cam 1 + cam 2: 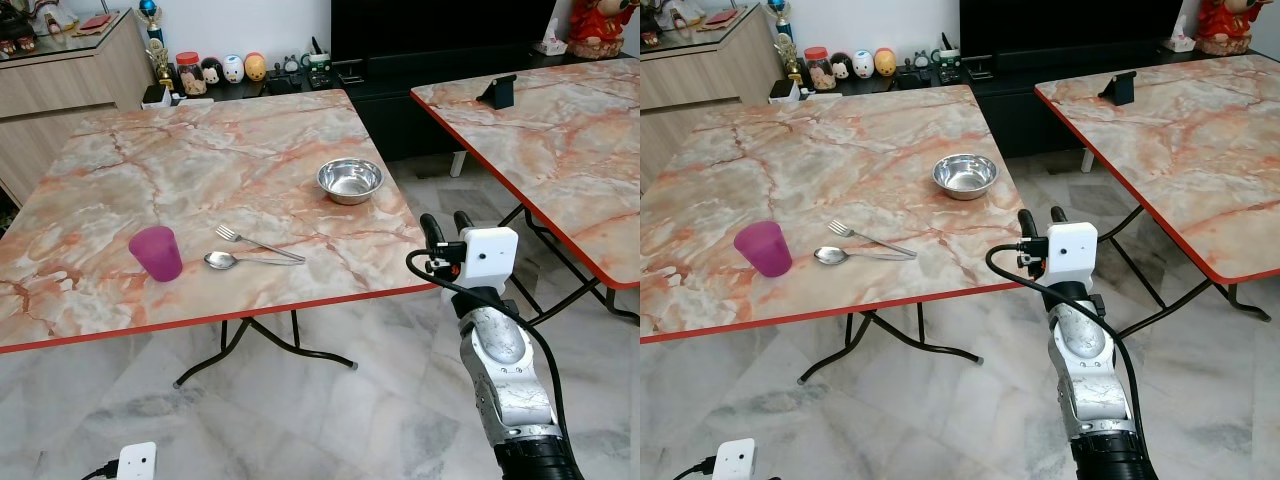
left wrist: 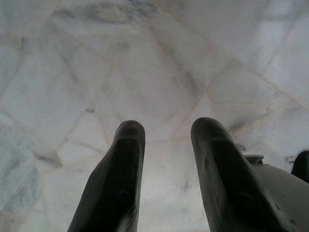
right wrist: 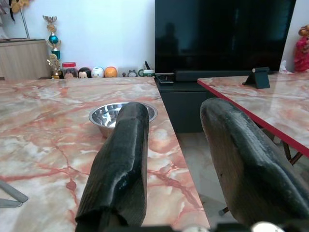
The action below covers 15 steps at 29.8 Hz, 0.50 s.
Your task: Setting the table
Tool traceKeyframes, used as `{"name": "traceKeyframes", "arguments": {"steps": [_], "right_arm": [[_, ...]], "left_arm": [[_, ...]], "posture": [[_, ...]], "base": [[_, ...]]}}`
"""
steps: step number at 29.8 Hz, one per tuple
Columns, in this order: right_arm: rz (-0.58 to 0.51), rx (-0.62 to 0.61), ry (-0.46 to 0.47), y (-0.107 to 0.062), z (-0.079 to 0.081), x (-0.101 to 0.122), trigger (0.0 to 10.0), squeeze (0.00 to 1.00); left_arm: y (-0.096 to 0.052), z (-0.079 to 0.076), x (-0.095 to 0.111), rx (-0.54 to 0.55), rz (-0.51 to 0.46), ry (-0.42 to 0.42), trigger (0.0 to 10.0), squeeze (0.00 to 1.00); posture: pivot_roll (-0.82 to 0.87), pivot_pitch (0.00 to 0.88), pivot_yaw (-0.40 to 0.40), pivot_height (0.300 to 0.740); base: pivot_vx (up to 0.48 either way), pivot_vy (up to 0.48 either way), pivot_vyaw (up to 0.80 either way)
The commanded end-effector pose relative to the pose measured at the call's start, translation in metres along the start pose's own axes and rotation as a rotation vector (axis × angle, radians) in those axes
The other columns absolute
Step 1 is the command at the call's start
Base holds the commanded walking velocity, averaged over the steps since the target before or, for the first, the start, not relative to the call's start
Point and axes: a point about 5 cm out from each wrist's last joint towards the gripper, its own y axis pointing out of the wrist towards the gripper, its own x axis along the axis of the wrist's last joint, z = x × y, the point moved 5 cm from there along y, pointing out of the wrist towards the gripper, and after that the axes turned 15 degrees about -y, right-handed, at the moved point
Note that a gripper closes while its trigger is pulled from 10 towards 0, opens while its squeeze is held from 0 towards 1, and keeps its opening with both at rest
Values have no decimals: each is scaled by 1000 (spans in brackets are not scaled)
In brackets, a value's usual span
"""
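Right hand (image 1: 447, 224) raised by desk (image 1: 120, 170) corner, fingers apart, empty. Left hand (image 2: 166, 145) low over floor, fingers apart. On desk: bowl (image 1: 350, 179), fork (image 1: 258, 243), spoon (image 1: 240, 261), purple cup (image 1: 156, 252).

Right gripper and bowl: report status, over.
Right gripper jaws open, empty, at table edge, short of steel bowl. Left gripper open, hanging idle over floor. Fork, spoon, purple cup untouched.

Counts on the near marble table (image 1: 120, 170)

One steel bowl (image 1: 350, 180), one purple cup (image 1: 156, 252), one fork (image 1: 258, 243), one spoon (image 1: 240, 261); two tables altogether, the second table (image 1: 560, 130) alongside.
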Motion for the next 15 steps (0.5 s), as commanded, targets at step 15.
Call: {"name": "traceKeyframes", "arguments": {"steps": [15], "right_arm": [[-13, -1, 17, 4, 1, 3, 10000, 0]], "left_arm": [[0, -11, 13, -112, -50, 150, 10000, 0]], "posture": [[-74, 0, 57, 740]], "base": [[0, 0, 0]]}}
